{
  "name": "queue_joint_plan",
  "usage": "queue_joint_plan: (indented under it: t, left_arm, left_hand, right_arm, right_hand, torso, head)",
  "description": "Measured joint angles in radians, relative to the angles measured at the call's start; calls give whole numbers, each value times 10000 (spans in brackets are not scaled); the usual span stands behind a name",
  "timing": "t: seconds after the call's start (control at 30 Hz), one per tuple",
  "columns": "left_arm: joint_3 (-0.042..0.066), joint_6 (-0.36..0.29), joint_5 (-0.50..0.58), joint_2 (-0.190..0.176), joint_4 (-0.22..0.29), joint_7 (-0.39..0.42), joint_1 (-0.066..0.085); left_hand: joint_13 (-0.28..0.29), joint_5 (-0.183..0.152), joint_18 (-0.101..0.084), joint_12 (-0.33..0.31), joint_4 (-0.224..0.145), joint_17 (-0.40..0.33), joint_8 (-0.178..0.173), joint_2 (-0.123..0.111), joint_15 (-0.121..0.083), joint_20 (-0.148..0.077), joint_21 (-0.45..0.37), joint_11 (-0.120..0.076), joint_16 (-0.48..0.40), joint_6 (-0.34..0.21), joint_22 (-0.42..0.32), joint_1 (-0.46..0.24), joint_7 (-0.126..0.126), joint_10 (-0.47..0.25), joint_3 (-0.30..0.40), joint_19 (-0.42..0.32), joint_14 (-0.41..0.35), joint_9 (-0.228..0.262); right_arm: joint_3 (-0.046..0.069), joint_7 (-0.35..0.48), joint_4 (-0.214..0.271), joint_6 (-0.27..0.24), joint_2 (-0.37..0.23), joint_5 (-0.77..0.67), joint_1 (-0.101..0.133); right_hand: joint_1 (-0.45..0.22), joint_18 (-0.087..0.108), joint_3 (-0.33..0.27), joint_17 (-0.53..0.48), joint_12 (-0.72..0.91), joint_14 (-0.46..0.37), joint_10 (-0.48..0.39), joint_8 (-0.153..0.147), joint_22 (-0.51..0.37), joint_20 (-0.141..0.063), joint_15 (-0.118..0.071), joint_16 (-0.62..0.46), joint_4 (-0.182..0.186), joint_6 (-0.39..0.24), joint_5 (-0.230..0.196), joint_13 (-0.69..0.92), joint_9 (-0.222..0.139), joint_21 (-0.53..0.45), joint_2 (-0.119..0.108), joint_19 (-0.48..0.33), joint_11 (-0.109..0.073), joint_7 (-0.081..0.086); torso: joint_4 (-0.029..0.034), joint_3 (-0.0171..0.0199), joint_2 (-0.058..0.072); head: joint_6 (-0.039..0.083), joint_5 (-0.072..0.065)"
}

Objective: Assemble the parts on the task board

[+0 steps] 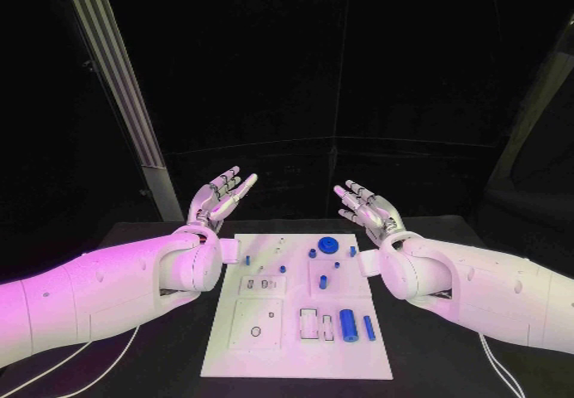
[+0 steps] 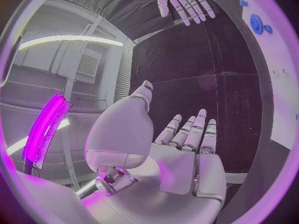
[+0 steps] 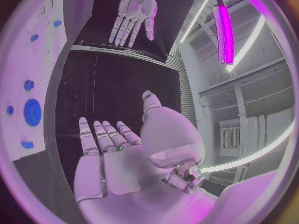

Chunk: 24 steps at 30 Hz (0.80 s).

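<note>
The white task board (image 1: 240,340) lies in the middle of the black table. Small blue parts sit on it: a round disc (image 1: 328,244) near the far edge, a thick cylinder (image 1: 348,325) and a thin rod (image 1: 368,327) near the front right, and several little pegs between. My left hand (image 1: 220,196) is raised above the board's far left corner, fingers straight and apart, holding nothing. My right hand (image 1: 365,207) is raised above the far right corner, likewise flat and empty. The wrist views show each open palm (image 2: 187,159) (image 3: 109,159) and the blue disc (image 2: 255,23) (image 3: 32,112).
A tall pale post (image 1: 132,108) stands behind the table at the far left. Black table surface (image 1: 143,365) borders the board on both sides. Thin cables (image 1: 503,373) trail off near the front corners.
</note>
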Motion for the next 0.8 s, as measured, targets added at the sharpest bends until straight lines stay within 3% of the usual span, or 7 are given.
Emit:
queue_joint_plan:
  t: [0.23, 0.3, 0.4, 0.47, 0.57, 0.67, 0.8]
  left_arm:
    - [-13, 368, 302, 5, -24, 194, 7]
    - [-13, 437, 339, -22, -39, 215, 7]
    - [-13, 581, 412, -280, -79, 250, 6]
    - [-13, 656, 449, -437, -62, 265, 6]
    - [-14, 756, 456, -574, 45, 278, 6]
    - [-15, 891, 433, -713, 168, 289, 7]
    - [-18, 1145, 322, -893, 329, 295, 7]
  left_hand:
    - [-1, 0, 8, 37, 16, 5, 39, -1, 38, 13, 38, 15, 23, 22, 0, 64, 3, 14, 7, 13, 38, 3]
    - [15, 0, 13, 37, 16, 29, 39, 0, 58, 55, 42, 71, 78, 111, 20, 64, 18, 110, 7, 56, 190, 22]
    - [47, 0, 14, 99, 16, 116, 95, 135, 117, 87, 211, 127, 235, 409, 98, 200, 23, 452, 7, 439, 778, 52]
    - [90, 0, 12, 180, -8, 228, 200, 229, 123, 83, 457, 170, 461, 867, 226, 293, 50, 967, -17, 1108, 1618, 98]
    - [193, 0, 105, 385, -248, 380, 392, 393, 2, 63, 979, 144, 852, 1885, 476, 458, 119, 2284, -66, 2528, 2882, 191]
    - [362, 0, 488, 815, -460, 496, 630, 520, -305, 32, 1784, -43, 1239, 3183, 826, 585, 260, 4569, -134, 4559, 3958, 296]
    - [391, -1, 675, 1112, -568, 643, 1003, 624, -707, -105, 2462, -278, 1705, 5032, 1020, 624, 577, 5875, -243, 6064, 5430, 425]
  right_arm:
    - [-49, -307, -281, 1176, 105, -396, 107]
    - [-55, -332, -363, 1290, 94, -554, 110]
    - [-59, -332, -696, 1308, -74, -1072, 110]
    - [-58, -323, -809, 1258, -142, -1428, 110]
    - [-52, -313, -810, 1187, -163, -1896, 112]
    - [-49, -308, -791, 1104, -225, -2434, 118]
    - [-49, -310, -762, 1034, -337, -3178, 122]
  right_hand:
    - [891, 262, 102, 104, 170, 999, 863, 111, 221, 69, 249, 185, -528, 716, -392, 87, 87, 428, 30, 1075, 262, 45]
    - [1360, 563, 224, 196, 314, 1981, 1623, 239, 395, 51, 313, 375, -876, 1280, -692, 160, 158, 775, -3, 2012, 350, 79]
    - [2215, 871, 494, 425, 889, 4809, 4317, 703, 732, 28, 143, 999, -1571, 3284, -1163, 394, 394, 1556, -97, 3876, 255, 210]
    - [2495, 1155, 570, 480, 1263, 6154, 5971, 1031, 838, 12, -94, 1307, -1908, 4715, -1233, 484, 538, 1905, -184, 4548, 47, 354]
    - [2622, 1172, 625, 451, 1375, 7045, 6898, 1239, 891, -41, -332, 1415, -2226, 6050, -1322, 442, 595, 2187, -240, 5123, -172, 578]
    - [2724, 1326, 653, 412, 1333, 7577, 7349, 1240, 900, -159, -472, 1415, -2472, 6714, -1463, 383, 570, 2365, -236, 5500, -279, 738]
    - [2816, 1325, 682, 401, 1182, 8190, 7810, 1179, 950, -350, -651, 1416, -2760, 7150, -1538, 381, 480, 2634, -251, 6036, -417, 880]
  torso:
    - [-1, 0, 1]
    - [-1, -2, 2]
    - [-1, -12, 10]
    - [-9, -20, 23]
    - [-26, -34, 65]
    - [-35, -41, 139]
    - [-40, -41, 245]
  head:
    - [0, 0]
    - [-37, 0]
    - [-143, -54]
    - [-155, -56]
    - [-150, -50]
    - [-129, -60]
    - [-110, -85]
